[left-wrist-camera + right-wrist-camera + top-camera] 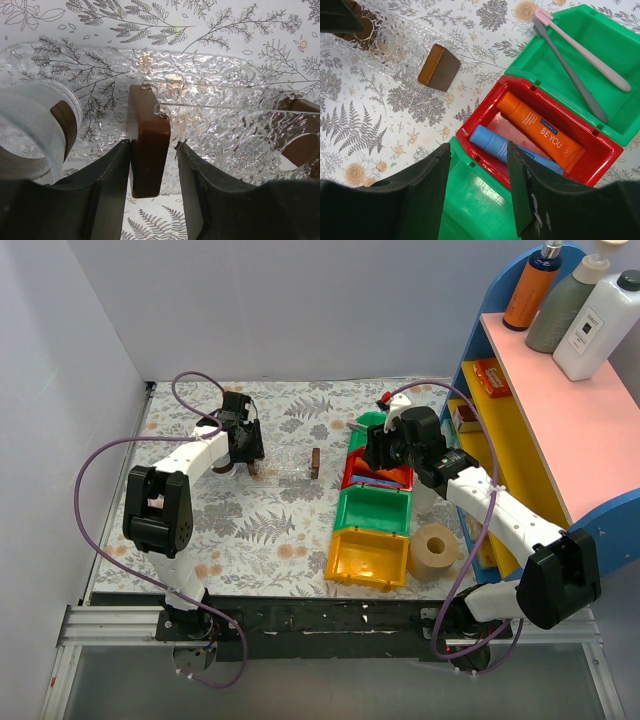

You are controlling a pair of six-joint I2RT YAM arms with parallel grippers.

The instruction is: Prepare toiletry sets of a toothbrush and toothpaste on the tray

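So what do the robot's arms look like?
The left arm and right arm are white tubes with chunky black joints. A purple cable loops along each. The left end effector and right end effector each have two dark fingers.

A white tablecloth (pixel 395 130) carries grey fern prints and orange flowers. The red plastic bin (pixel 607 150) holds a bright-blue toothpaste tube (pixel 490 141) and an orange tube (pixel 540 131) lettered white. The green plastic bin (pixel 600 35) touching the red bin holds a pink toothbrush (pixel 590 56) and a grey toothbrush (pixel 572 75). Left of the red bin, the clear dimpled plastic tray (pixel 210 100) has dark brown end pieces (pixel 147 150).
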